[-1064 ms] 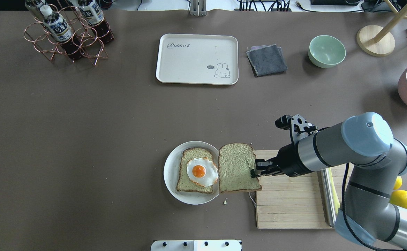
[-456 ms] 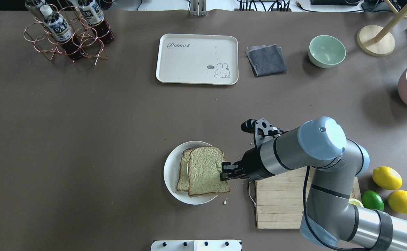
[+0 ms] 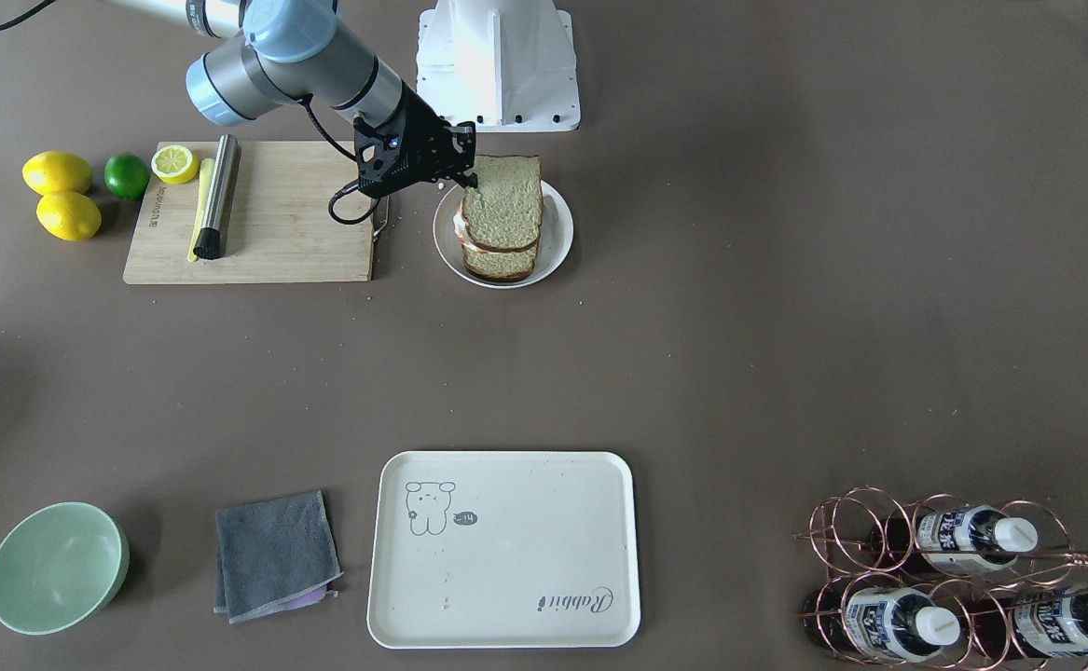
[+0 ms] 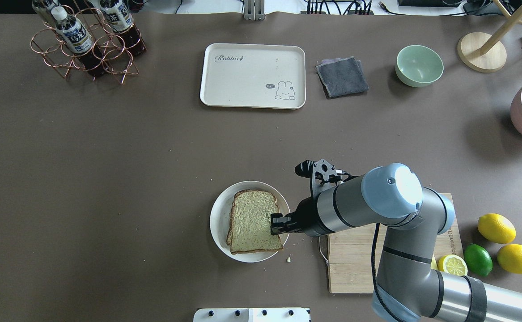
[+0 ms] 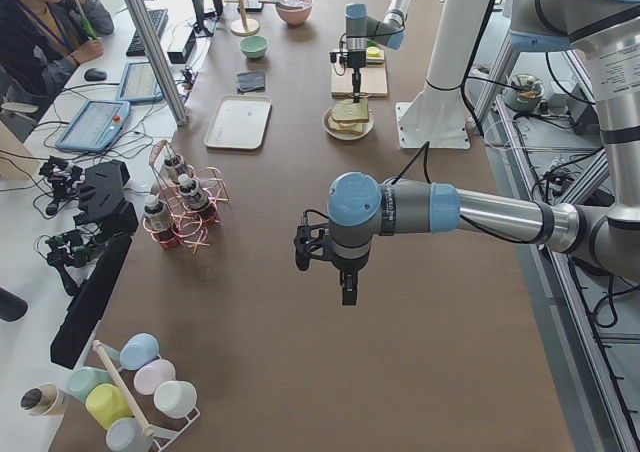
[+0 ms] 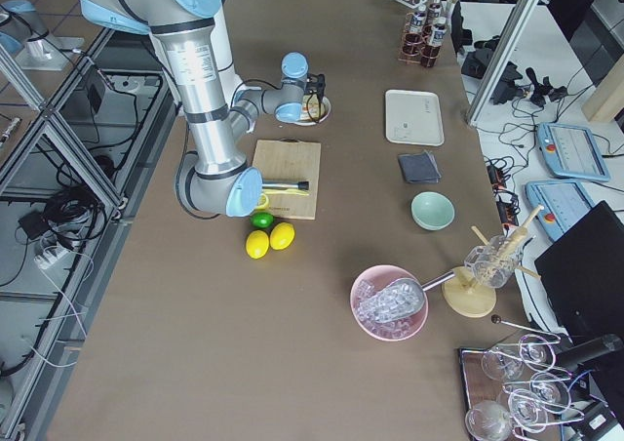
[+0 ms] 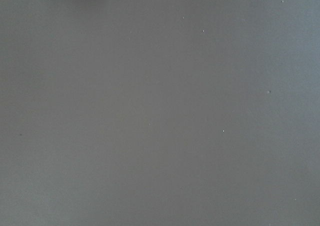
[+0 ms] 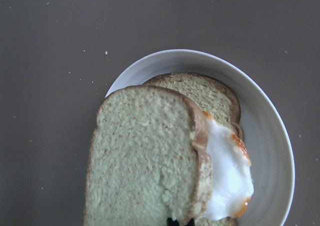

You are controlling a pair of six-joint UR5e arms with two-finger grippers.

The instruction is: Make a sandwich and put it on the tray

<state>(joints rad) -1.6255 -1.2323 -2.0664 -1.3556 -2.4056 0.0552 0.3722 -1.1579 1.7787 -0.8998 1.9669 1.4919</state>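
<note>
The sandwich sits on a round white plate (image 4: 216, 223). The top bread slice (image 4: 252, 221) lies over the fried egg (image 8: 228, 178) and the bottom slice (image 8: 212, 93). The egg's white pokes out at one side in the right wrist view. My right gripper (image 4: 273, 224) is shut on the top slice's right edge, just over the plate. The cream tray (image 4: 252, 76) lies at the far middle of the table, with nothing on it. My left gripper (image 5: 345, 294) shows only in the exterior left view, above bare table far from the plate; I cannot tell if it is open.
A wooden cutting board (image 4: 363, 268) with a knife lies right of the plate, under my right arm. Lemons (image 4: 496, 228) and a lime (image 4: 477, 259) sit beyond it. A grey cloth (image 4: 342, 77), a green bowl (image 4: 419, 65) and a bottle rack (image 4: 86, 40) stand along the far edge.
My right gripper has carried the bread slice left from beside the plate to over the egg and bottom slice. The egg is now covered in the overhead view.
</note>
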